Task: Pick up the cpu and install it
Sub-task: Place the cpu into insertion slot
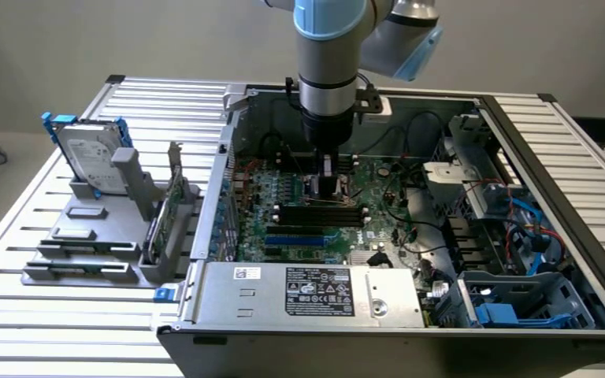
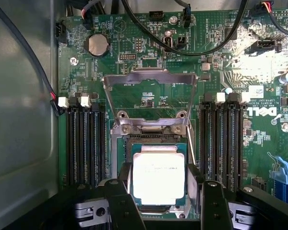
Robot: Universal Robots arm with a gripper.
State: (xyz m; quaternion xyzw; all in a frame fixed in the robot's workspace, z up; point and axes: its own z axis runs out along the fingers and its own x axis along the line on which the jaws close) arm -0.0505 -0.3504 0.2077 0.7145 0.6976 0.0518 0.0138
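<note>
The cpu [image 2: 159, 175], a small square chip with a shiny silver top, is held just above the motherboard socket [image 2: 129, 143]. Beyond the chip, the socket's metal load plate [image 2: 150, 79] stands flipped open. My gripper [image 2: 159, 181] straddles the cpu, and its grey pads [image 2: 125, 178] press against two opposite edges of the chip. In the exterior view the gripper [image 1: 329, 187] reaches straight down into the open computer case [image 1: 491, 106], just above the motherboard [image 1: 281, 193].
Black memory slots [image 2: 84, 143] flank the socket on both sides, and black cables [image 2: 149, 33] cross the board above it. Outside the case, on the exterior view's left, a rack [image 1: 82, 236] holds a silver hard drive with blue brackets [image 1: 87, 153]. The power supply [image 1: 318, 291] sits along the near case edge.
</note>
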